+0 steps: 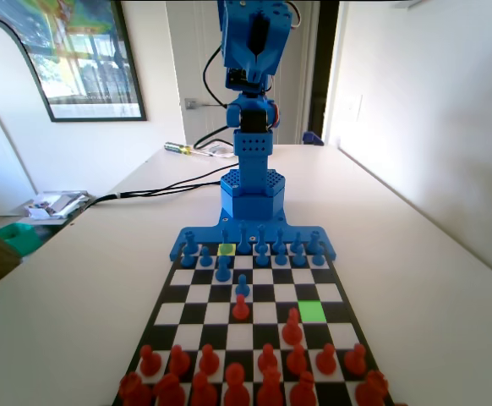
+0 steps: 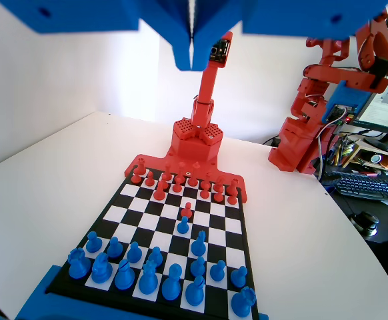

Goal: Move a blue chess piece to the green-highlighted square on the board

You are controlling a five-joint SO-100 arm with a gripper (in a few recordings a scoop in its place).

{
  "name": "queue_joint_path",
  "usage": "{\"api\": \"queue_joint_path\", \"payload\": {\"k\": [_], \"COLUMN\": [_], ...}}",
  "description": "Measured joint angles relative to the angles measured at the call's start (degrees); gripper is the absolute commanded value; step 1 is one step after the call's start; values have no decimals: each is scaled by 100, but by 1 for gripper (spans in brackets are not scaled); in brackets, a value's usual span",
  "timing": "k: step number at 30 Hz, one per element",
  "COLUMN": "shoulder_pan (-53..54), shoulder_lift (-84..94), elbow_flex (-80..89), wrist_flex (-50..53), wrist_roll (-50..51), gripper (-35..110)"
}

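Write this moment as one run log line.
gripper: shut, raised above board | green square: empty | blue pieces: none held

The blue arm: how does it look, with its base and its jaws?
The blue arm is bright blue plastic in blocky segments, on a perforated base. A black cable runs from it across the table. The gripper has two flat blue jaws, tapering to points.

No readable text showing anywhere. Framed poster (image 1: 77,55) hanging on wall, fixed view: print too blurred. Keyboard (image 2: 374,187) lying at tabletop's right edge, wrist view: key legends too small.
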Motion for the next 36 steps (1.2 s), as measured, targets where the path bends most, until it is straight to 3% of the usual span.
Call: {"api": "queue_joint_path", "payload": {"k": [36], "shoulder_pan": [-62], "shoulder_lift": [0], "elbow_flex": [0], "wrist_flex": [0], "wrist_roll": [0], "gripper": [1]}}
